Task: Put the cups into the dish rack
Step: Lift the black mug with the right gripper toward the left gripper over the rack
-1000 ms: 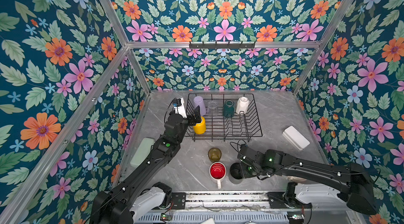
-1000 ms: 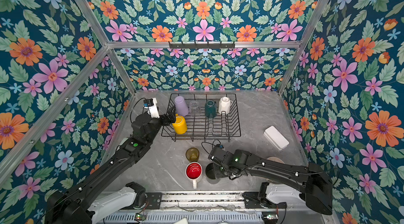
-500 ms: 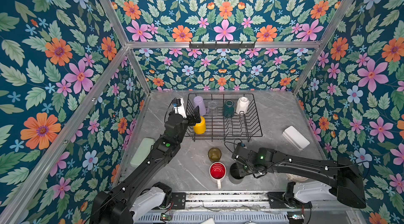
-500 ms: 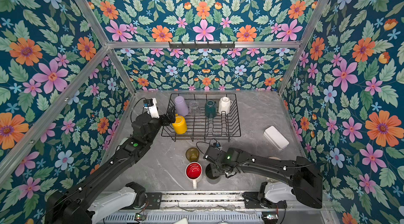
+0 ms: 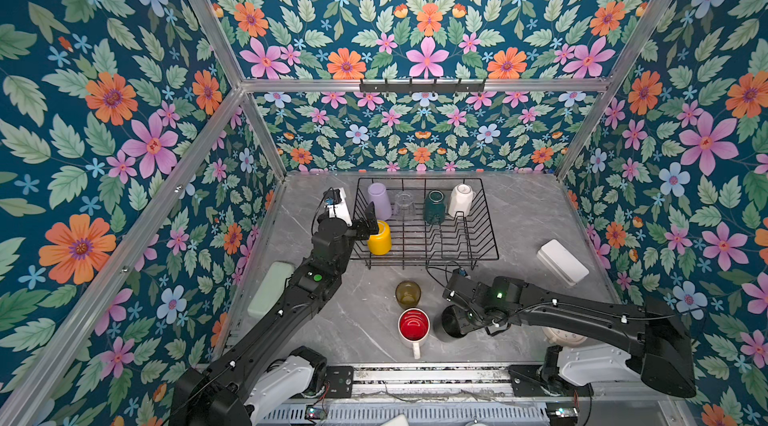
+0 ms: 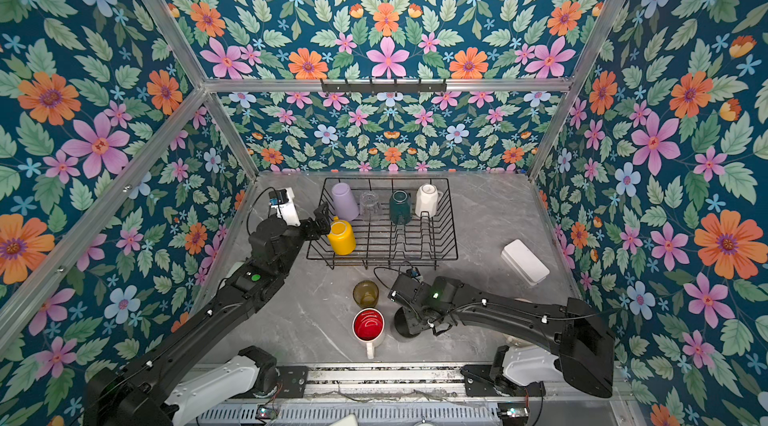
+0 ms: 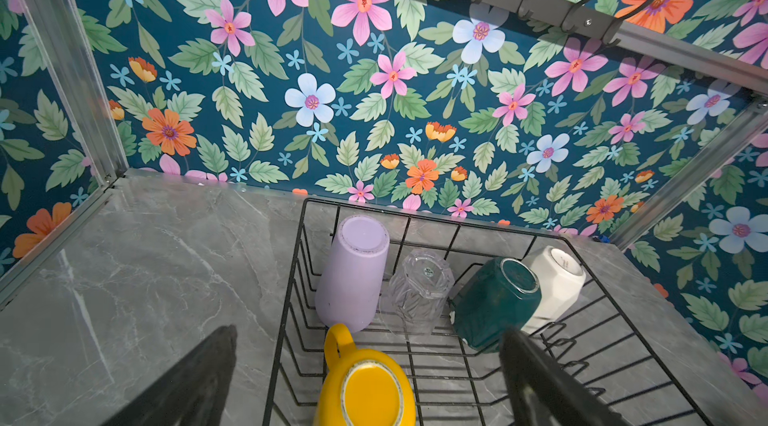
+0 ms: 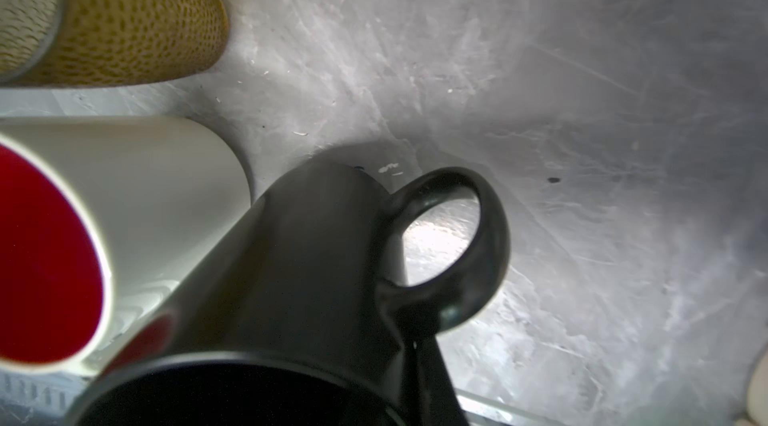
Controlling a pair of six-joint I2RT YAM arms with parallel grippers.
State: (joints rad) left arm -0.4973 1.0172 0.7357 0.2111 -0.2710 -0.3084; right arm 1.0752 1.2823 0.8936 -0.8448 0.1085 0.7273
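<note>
The dish rack stands at the back in both top views. In it are the lilac tumbler, clear glass, teal mug, white faceted mug and yellow mug, all upside down. My left gripper hangs open just over the yellow mug. In front of the rack stand the olive glass, red-lined white mug and black mug. My right gripper is shut on the black mug's wall beside its handle.
A white oblong box lies at the right. A pale green block sits at the left under my left arm. A cream clock peeks out beneath my right arm. A black hook rail hangs on the back wall.
My right gripper closed on the black mug's wall. The left arm and the cups in the rack have not moved.
</note>
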